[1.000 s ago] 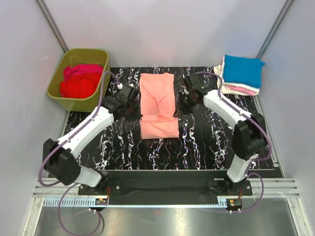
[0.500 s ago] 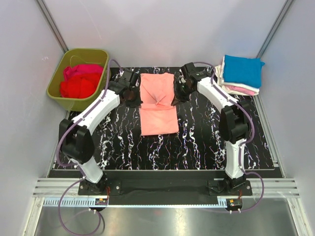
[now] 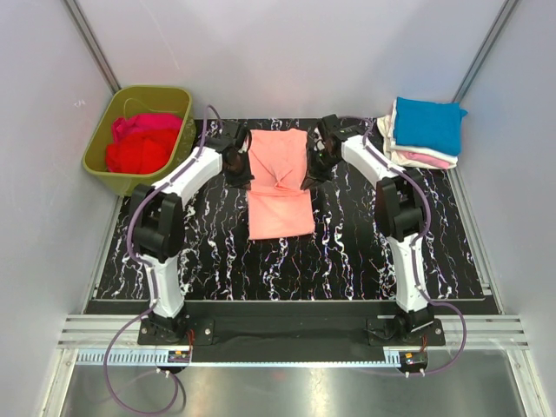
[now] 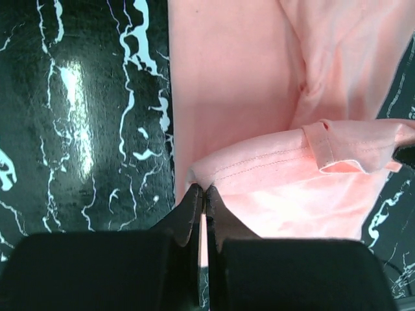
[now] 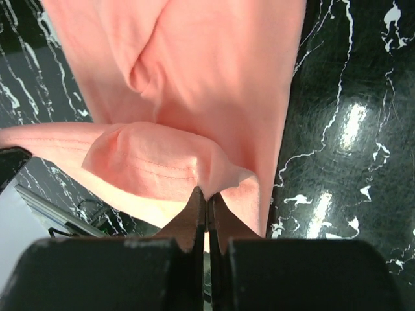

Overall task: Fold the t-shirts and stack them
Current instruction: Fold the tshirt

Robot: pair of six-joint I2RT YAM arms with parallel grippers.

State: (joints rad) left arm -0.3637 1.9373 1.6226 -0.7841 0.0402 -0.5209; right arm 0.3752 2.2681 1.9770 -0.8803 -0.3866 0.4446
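A salmon-pink t-shirt (image 3: pixel 280 204) lies lengthwise in the middle of the black marbled mat (image 3: pixel 208 252). My left gripper (image 3: pixel 246 176) is shut on the left corner of its stitched hem (image 4: pixel 259 170), which is lifted above the cloth below. My right gripper (image 3: pixel 309 176) is shut on the hem's right corner (image 5: pixel 162 162). Between the two the raised edge sags and creases. In the wrist views, the left gripper (image 4: pixel 203 190) and the right gripper (image 5: pixel 207 193) each pinch a small peak of fabric. Folded t-shirts (image 3: pixel 426 126) are stacked at the back right, blue on top.
An olive-green tub (image 3: pixel 100 161) at the back left holds crumpled red (image 3: pixel 139 155) and magenta (image 3: pixel 146 123) shirts. Cream and pink layers (image 3: pixel 419 159) show under the blue one. White walls enclose the table on three sides.
Both grippers have moved toward the far end of the mat, carrying the pinched hem corners with them. The shirt's near edge has drawn slightly back.
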